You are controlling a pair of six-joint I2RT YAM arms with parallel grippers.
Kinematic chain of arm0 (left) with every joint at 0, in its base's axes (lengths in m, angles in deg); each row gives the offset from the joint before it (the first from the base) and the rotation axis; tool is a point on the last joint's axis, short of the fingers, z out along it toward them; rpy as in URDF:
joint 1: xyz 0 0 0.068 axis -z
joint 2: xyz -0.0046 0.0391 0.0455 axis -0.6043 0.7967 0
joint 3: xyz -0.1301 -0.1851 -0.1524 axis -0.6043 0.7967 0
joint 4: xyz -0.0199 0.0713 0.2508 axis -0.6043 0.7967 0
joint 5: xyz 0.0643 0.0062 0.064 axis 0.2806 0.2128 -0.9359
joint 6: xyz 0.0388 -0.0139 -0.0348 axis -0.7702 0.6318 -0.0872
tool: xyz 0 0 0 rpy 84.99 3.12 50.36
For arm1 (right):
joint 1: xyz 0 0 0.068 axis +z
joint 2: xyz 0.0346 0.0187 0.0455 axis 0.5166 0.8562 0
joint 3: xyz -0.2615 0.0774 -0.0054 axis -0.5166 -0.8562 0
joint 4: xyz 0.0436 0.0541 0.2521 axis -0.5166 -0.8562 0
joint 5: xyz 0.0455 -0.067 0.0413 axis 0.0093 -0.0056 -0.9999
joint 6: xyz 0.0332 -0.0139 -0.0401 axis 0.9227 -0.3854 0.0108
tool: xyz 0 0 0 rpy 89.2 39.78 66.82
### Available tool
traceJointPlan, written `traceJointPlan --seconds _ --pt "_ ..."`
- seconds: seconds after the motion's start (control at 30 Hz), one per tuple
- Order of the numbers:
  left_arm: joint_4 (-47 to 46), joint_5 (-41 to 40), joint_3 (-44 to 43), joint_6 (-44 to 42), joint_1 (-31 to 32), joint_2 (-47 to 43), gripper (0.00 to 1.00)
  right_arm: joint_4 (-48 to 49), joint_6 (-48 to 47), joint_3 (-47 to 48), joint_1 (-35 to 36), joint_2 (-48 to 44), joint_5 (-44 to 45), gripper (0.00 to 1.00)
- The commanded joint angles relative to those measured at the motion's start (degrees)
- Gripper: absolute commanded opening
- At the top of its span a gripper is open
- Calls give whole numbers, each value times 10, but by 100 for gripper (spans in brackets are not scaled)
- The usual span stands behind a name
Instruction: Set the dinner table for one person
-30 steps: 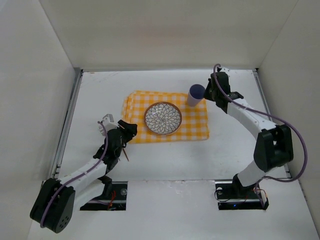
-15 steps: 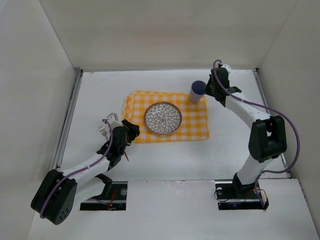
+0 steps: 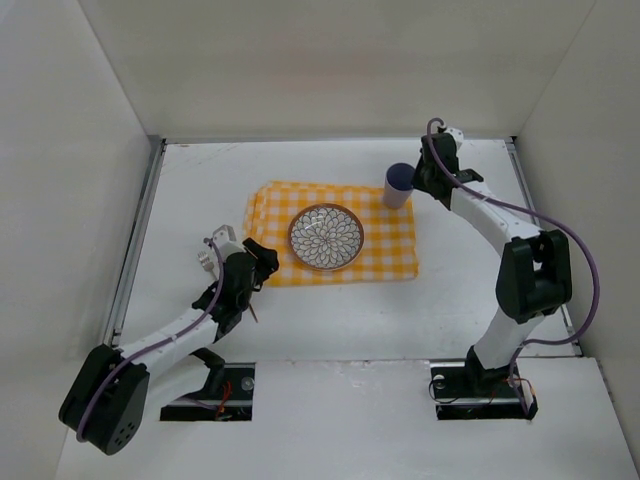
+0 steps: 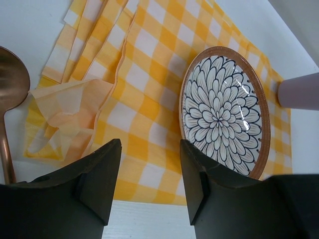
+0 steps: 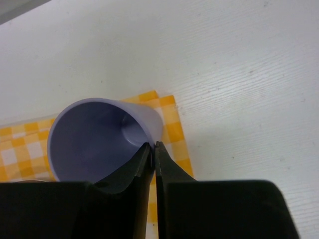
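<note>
We take the flower-patterned plate (image 3: 326,237) as our reference. It lies flat on a yellow-and-white checked cloth (image 3: 385,250), and the cloth lies on the white tabletop (image 3: 330,320). The tabletop spreads out on every side of the plate, with metal rails along its left and right edges.

Beyond the plate and to its right, a lilac cup (image 3: 397,187) stands on the far right corner of the cloth, apart from the plate's rim. The right end effector (image 5: 152,147) reaches in from the side of the cup away from the plate. In its wrist view we see the fingers drawn almost together on the cup's rim, pinching the thin wall between them, with the cup's mouth open toward the camera.

Nearer than the plate and to its left, the left end effector (image 4: 149,149) sits low over the near left corner of the cloth. Its two fingers stand well apart with only cloth showing in the gap, so it grips nothing.

Left of the plate, past the cloth's layered left edge, we see a pale folded yellow-checked napkin (image 4: 65,114). Further left again from the plate lies a copper-coloured spoon (image 4: 7,94), just beside the napkin on the bare tabletop; we cannot tell whether they touch.
</note>
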Motion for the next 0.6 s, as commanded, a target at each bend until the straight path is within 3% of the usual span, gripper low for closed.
traceJointPlan --seconds 0.0,0.17,0.3,0.57 --pt "10 -17 -24 -9 0 -14 47 -3 -6 26 2 18 8 14" --pt "28 -26 -36 -9 -5 8 46 -14 -6 36 1 32 3 17" --pt "34 -35 -37 -10 -6 6 46 -3 -5 28 2 14 7 37" --pt "45 -71 -31 -31 -9 -13 43 22 2 -6 2 -75 9 63"
